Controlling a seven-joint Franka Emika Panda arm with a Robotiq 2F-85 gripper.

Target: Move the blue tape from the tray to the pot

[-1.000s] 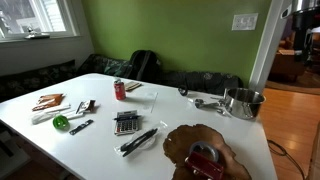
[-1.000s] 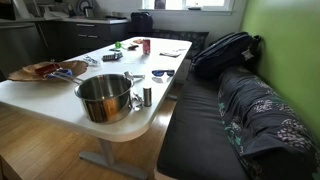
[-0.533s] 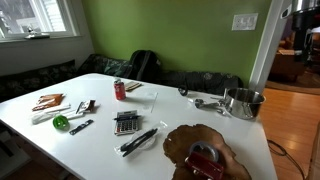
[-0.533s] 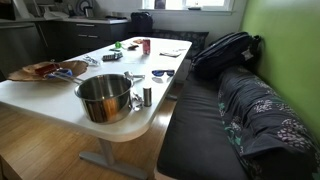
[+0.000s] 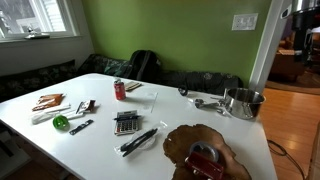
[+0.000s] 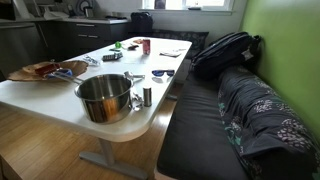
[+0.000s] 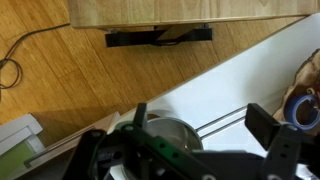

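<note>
The wrist view looks down from high above the table. My gripper (image 7: 201,120) is open and empty, with the jaws wide apart. Below it stands the shiny steel pot (image 7: 172,131), its long handle (image 7: 222,122) running to the right. The blue tape (image 7: 303,110) is a grey-blue ring at the right edge, lying in the dark brown tray (image 7: 306,70). The pot (image 5: 243,102) and the tray (image 5: 190,140) show in both exterior views, again as the pot (image 6: 105,97) and the tray (image 6: 40,71). The gripper is seen in the first of them, at the top right edge.
Small metal scoops (image 5: 200,101) lie beside the pot. A red can (image 5: 119,90), a calculator (image 5: 126,123), a green object (image 5: 60,122) and tools are spread over the white table (image 5: 100,140). A red flat item (image 5: 205,165) lies in the tray. A black bag (image 6: 225,50) sits on the bench.
</note>
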